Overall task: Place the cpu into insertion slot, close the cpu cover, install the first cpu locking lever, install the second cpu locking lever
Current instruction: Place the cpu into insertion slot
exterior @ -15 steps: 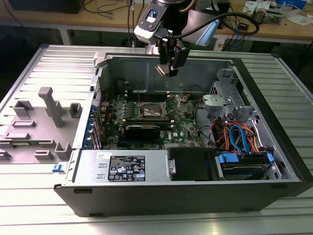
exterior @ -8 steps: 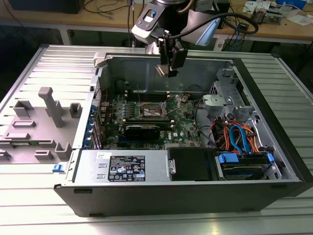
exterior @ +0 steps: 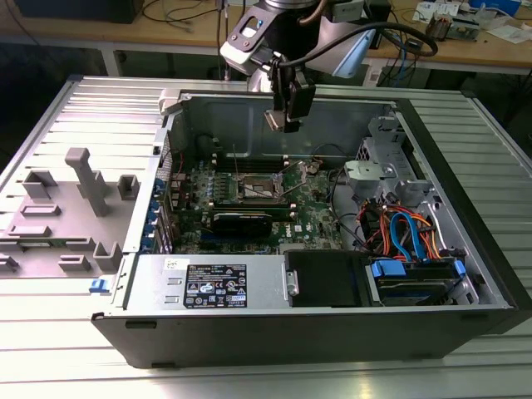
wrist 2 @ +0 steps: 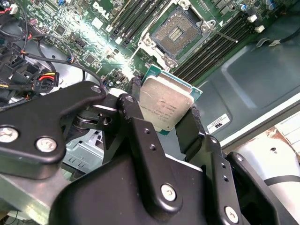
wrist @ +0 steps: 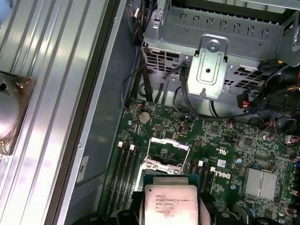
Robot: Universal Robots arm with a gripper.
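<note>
- While the cpu [wrist 2: 165, 103] is held clear of the board, no step of the task looks finished. Seating it, closing the cover and setting both levers all remain, as I judge it.
- Nearest in the second wrist view, the tool [wrist 2: 164, 111] is clamped on the cpu. Its black fingers [wrist 2: 190, 126] press two opposite edges, with the metal top showing between them.
- Beyond it lies the insertion slot [wrist 2: 176, 30], bare, its contact field exposed. The chip hangs above it and well apart.
- Silver metal at the slot's rim I take for the cpu cover [wrist 2: 158, 52], off the opening. A thin wire lever [wrist 2: 225, 35] lies out across the memory slots [wrist 2: 206, 47], unlatched by the look of it.
- In the exterior view the tool sits upper middle of the frame, over the green motherboard [exterior: 312, 218] inside the open computer case [exterior: 233, 287].
- Farthest, the ribbed surface [exterior: 100, 108] carries a grey fixture [exterior: 83, 179] at the exterior view's left.
</note>
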